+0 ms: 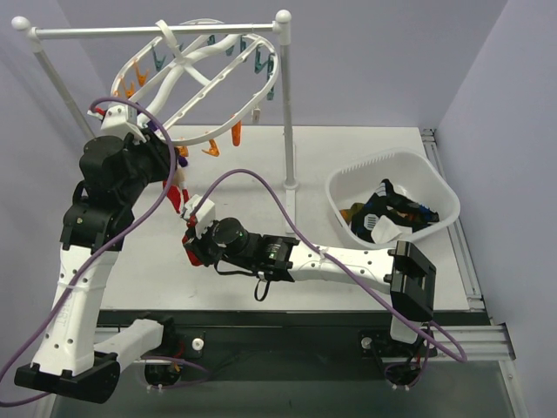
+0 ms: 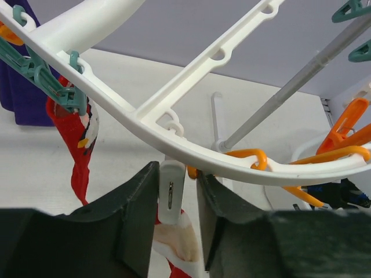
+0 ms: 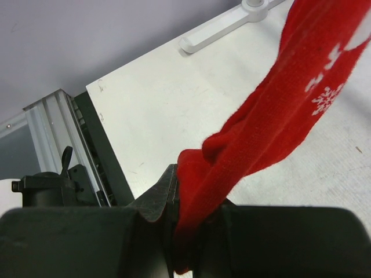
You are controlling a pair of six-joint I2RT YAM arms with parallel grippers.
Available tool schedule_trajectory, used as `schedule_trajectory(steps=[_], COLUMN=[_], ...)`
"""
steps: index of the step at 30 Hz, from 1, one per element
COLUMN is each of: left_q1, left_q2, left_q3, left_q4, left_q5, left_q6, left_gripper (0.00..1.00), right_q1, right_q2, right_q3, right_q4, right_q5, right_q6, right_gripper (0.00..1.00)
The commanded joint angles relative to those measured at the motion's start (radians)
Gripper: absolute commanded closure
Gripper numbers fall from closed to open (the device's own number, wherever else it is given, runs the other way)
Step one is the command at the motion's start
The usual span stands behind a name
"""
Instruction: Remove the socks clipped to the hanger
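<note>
— Looking for the red sock (image 3: pixel 272 127).
— Lower end pinched in the right claw (image 3: pixel 185 202), shut tight on the cloth. Runs long-ways up and away from there, toward the hanger (image 2: pixel 116 110).
— Top end?
— Seems caught in a white clip (image 2: pixel 171 200) under the hanger's rim, with red and white cloth showing just below it. More red cloth (image 2: pixel 78 150) under a teal clip (image 2: pixel 58 87) to the left; same sock or a second one, cannot tell.
— And the left claw (image 2: pixel 177 174)?
— Right at that white clip, narrow, one finger on each side. Touching on one side, a sliver of gap on the other. Not squeezing yet.
— So left nearer the clip, right nearer the toe.
— Yes. Probably calls for a firm squeeze on the clip first, then a pull down along the sock's length.
</note>
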Motion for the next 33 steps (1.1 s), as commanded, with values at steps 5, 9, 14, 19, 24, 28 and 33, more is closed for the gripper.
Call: schedule_trajectory(steps=[5,9,14,19,24,28,33], left_q1=[-0.006,-0.007,-0.007,-0.014,-0.018,-0.017,-0.017], left_q2=[-0.023,-0.009,-0.001,-0.032,-0.069,-0.098,-0.147], left_q3=[0.042,0.048,0.057,0.039,0.021,0.013,-0.028], left_q4=[0.0,-0.028,-0.039,-0.039,-0.043,-0.048,-0.011], left_q5=[0.022,0.007,-0.007,-0.016,-0.005,0.004,0.027], left_q6=[0.003,0.008,0.028,0.044,0.057,0.063,0.052], left_gripper=[0.4,0.41,0.46,0.5,0.49,0.37,0.26], right_q1=[0.008,0.009,0.01,0.009,0.009,0.007,-0.002], right_q2=[-0.039,-0.028,-0.019,-0.022,-0.013,-0.01,-0.021], right_q3=[0.012,0.027,0.061,0.067,0.078,0.079,0.067], right_q4=[0.005,-0.009,-0.056,-0.07,-0.073,-0.072,-0.064], right_q5=[-0.025,-0.026,0.011,0.033,0.03,0.019,0.004], right_q6=[-0.017,-0.038,-0.077,-0.098,-0.103,-0.1,-0.084], right_gripper=[1.0,1.0,1.0,1.0,1.0,1.0,1.0])
